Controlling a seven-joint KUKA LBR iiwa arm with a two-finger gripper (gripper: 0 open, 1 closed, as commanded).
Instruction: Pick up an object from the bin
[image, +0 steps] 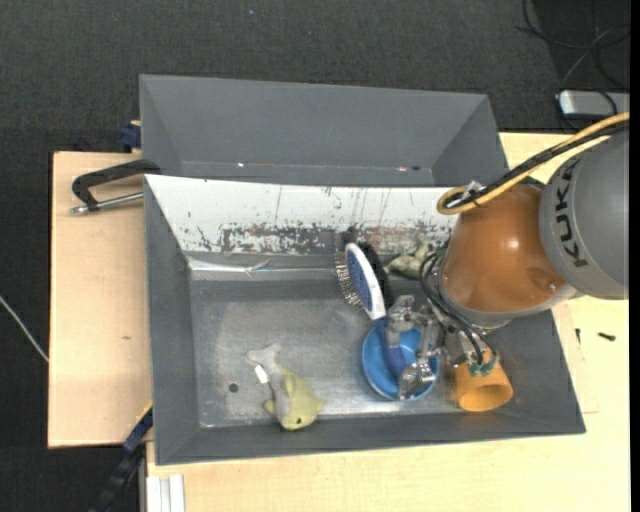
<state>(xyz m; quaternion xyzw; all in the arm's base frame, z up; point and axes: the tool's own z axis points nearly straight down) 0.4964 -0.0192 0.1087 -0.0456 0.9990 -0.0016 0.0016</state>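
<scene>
Gripper (416, 374) low over the blue dish (377, 366) (half hidden by it); its grip is unreadable.

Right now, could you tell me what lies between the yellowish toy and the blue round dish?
Only bare bin floor separates the yellowish toy and the blue round dish, as the camera view shows.

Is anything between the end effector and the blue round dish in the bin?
Yes, the blue brush's handle. The end effector is directly over the blue round dish. The orange cup lies to one side, not in between.
</scene>
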